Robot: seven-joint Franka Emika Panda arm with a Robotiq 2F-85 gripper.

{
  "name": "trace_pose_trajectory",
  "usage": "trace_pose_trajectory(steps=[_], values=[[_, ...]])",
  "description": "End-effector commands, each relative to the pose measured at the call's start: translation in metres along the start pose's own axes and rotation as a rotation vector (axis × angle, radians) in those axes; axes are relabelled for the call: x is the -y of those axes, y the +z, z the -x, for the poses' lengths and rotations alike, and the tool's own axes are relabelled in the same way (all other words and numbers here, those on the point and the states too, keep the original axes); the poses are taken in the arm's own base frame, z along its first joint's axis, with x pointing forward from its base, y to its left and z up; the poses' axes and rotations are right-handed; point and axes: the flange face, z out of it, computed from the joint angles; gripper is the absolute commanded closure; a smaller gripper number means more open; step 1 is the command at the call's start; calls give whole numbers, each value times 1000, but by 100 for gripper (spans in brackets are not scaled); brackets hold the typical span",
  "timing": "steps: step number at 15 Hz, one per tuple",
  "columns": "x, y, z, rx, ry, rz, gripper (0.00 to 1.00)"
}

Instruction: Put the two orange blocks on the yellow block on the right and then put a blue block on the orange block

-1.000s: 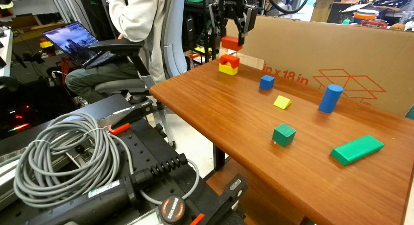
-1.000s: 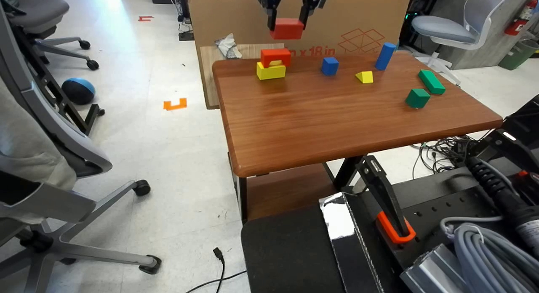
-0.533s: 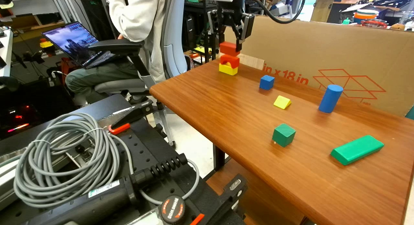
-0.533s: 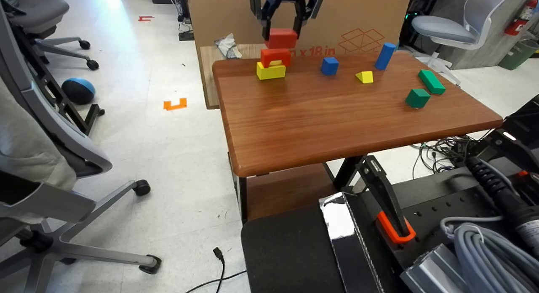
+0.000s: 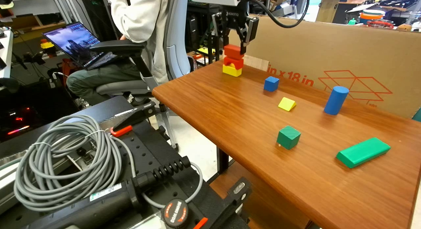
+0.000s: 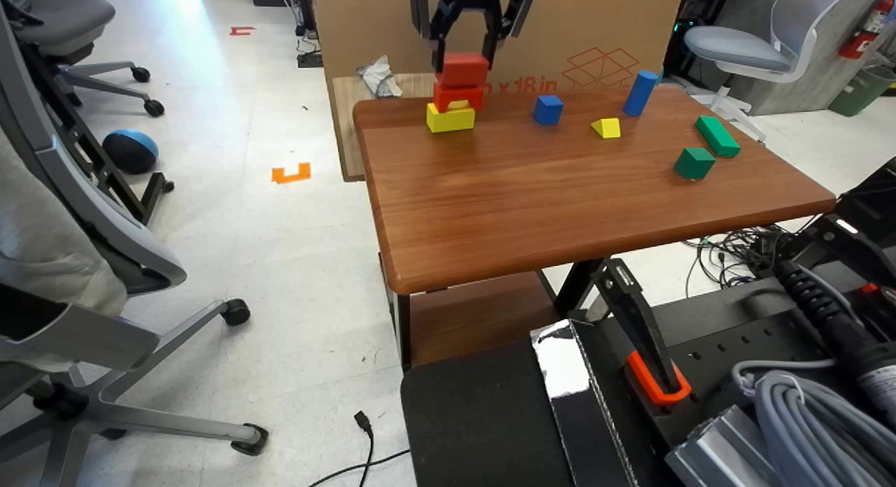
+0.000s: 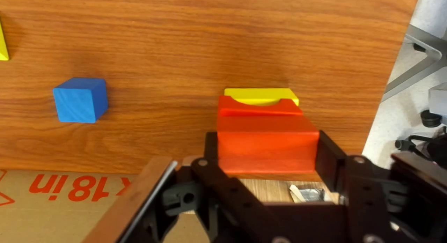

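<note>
Upper orange block [image 7: 268,148]: I am gripping it by its two ends; the jaws are standing apart by just its length, no gap showing at either end in the wrist view. It is sitting directly above the arched orange block [image 6: 456,93], which is resting notch-down on the yellow block [image 6: 450,121]. In both exterior views the two are looking as good as touching, but I am not able to tell whether the arch is already bearing the weight.

Step, as I am judging it: seating the upper orange block, then letting go. I am wanting its underside flat and its ends in line with the arch; in an exterior view it is appearing slightly off to one side, so I am favouring a small sideways correction first. I am planning only light downward pressure, since a hard push could be sliding the pile. For release I am intending to part the jaws evenly and rise straight, as one side dragging could be skewing the top.

Outward on the table [image 6: 588,186]: the blue cube [image 7: 77,104] is sitting apart from the stack, not yet placed; past it a yellow wedge [image 5: 287,104] is lying and a blue cylinder [image 5: 335,100] is standing, neither being needed, I am judging
</note>
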Motion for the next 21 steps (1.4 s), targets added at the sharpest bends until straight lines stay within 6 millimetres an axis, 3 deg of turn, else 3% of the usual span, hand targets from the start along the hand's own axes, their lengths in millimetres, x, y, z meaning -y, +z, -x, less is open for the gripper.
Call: trace_pose_trajectory(steps=[1, 2, 5, 8, 11, 18, 21], values=[[4, 3, -7, 1, 3, 5, 32], [4, 3, -7, 2, 4, 6, 8], [1, -1, -3, 6, 6, -4, 2], [-9, -9, 1, 6, 17, -27, 0], [-35, -16, 10, 6, 66, -45, 0], [-134, -25, 55, 47, 71, -108, 0], [-165, -23, 65, 48, 35, -53, 0]])
